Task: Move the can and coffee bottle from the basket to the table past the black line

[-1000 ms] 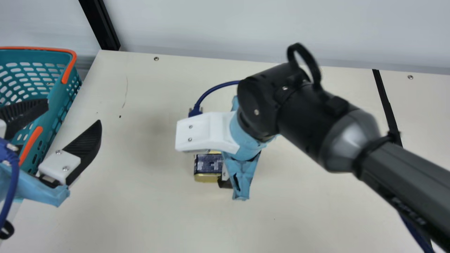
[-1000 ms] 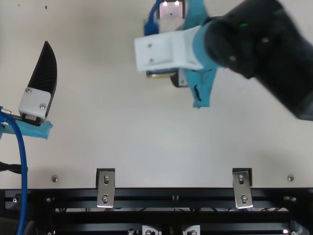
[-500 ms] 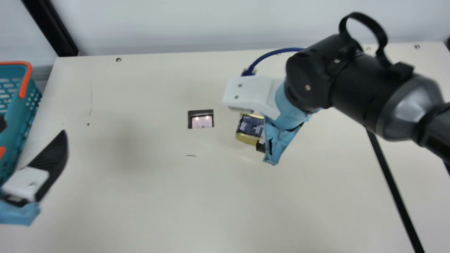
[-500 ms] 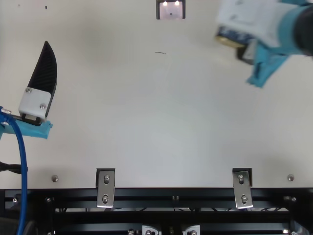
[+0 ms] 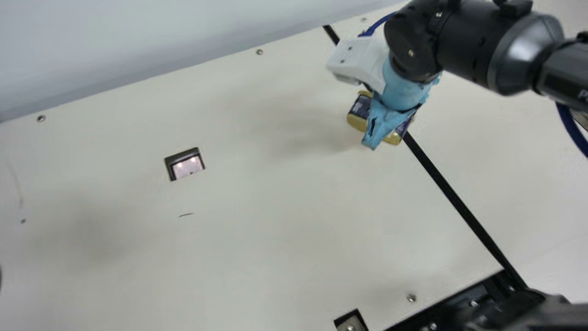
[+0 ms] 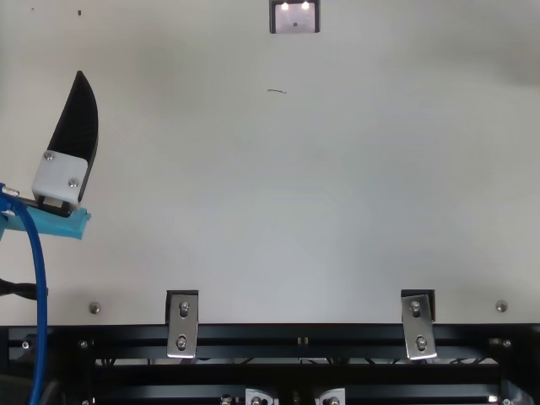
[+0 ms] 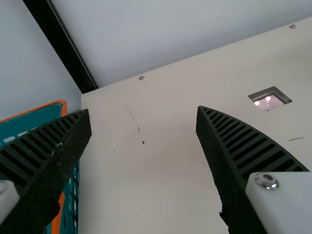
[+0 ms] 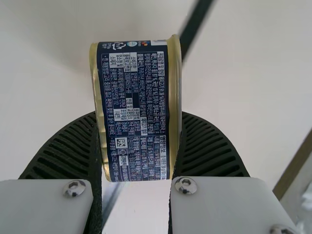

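The navy-and-gold can [image 8: 134, 109] is pinched in my right gripper [image 8: 137, 115], fingers bearing on its gold edges; in the main view it's at the black line [image 5: 455, 197]. I judge this step as the carry across. I can't tell how high it hangs, so I'd clear the line with the whole can before lowering. Then I'd square it to the cream table [image 5: 275, 230], ease down till the base sits flat, part the fingers evenly and lift straight off; a tilted release could tip it. My left gripper [image 7: 142, 111], spread wide and holding nothing, is beside the teal basket [image 7: 44, 116].
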{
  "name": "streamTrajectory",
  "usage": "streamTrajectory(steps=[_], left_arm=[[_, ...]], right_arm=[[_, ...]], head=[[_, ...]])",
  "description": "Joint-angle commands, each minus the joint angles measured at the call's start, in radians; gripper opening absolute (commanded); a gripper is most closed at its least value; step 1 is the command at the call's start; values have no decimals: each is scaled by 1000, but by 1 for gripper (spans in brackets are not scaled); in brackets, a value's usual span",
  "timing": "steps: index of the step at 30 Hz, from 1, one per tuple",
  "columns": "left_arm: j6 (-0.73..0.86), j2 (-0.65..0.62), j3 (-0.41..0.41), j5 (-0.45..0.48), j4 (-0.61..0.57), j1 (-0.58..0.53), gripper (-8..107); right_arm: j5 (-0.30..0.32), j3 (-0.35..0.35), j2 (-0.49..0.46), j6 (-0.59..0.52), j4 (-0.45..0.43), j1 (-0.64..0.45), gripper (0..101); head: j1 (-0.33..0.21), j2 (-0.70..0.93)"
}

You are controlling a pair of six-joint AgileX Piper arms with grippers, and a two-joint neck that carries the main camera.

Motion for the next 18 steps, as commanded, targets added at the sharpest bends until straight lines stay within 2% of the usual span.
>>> streamTrajectory(steps=[1, 6, 13, 18], left_arm=[[0, 0, 0, 0, 0, 0, 90], [0, 0, 0, 0, 0, 0, 90], [0, 0, 0, 0, 0, 0, 90], [0, 0, 0, 0, 0, 0, 90]], right_arm=[[-6, 10, -5, 16, -11, -117, 0], [-21, 23, -9, 25, -25, -265, 0], [-36, 19, 13, 40, -47, -424, 0], [-29, 5, 40, 42, -5, -509, 0]], head=[[-12, -50], [-16, -125], [-16, -125], [-16, -125]])
